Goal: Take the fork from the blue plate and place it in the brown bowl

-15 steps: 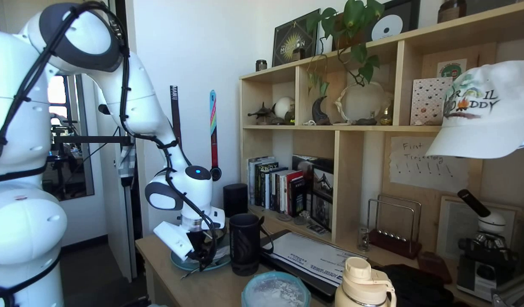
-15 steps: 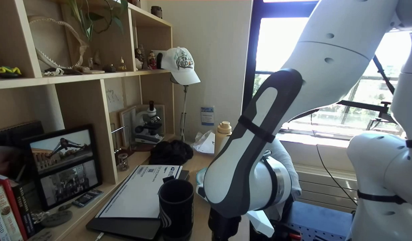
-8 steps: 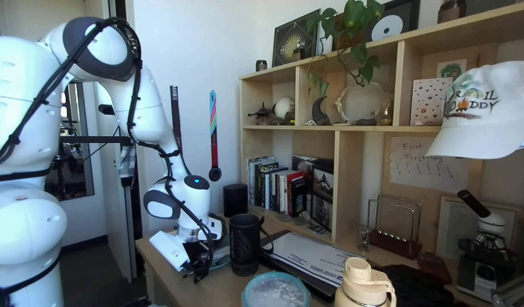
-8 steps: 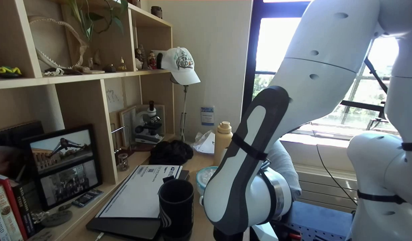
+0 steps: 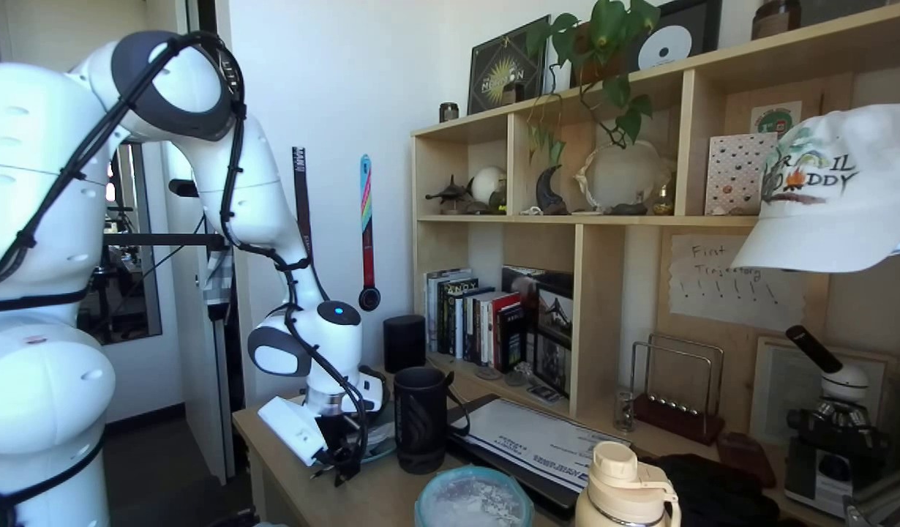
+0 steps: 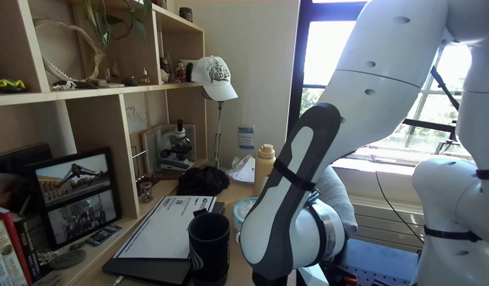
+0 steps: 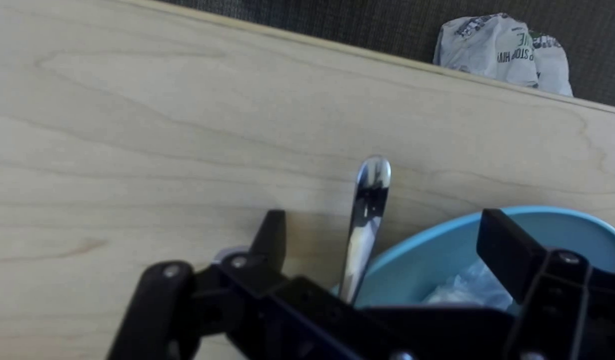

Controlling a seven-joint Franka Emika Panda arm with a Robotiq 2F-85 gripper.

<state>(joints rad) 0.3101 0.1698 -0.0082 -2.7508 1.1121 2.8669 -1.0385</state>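
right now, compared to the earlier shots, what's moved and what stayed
In both exterior views the robot arm came lower, bringing the gripper down. Nothing is gripped: the wrist view shows its fingers apart, the fork handle between them. The black mug and cream water bottle stayed put.

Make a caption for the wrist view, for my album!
Open gripper framing a shiny cutlery handle that pokes past the rim of a blue plate over a wooden tabletop.

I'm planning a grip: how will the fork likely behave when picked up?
The fork looks like shiny metal, so it's probably stiff. Being narrow and smooth, it might slip or twist. Pressing the end jutting past the blue plate could tip it.
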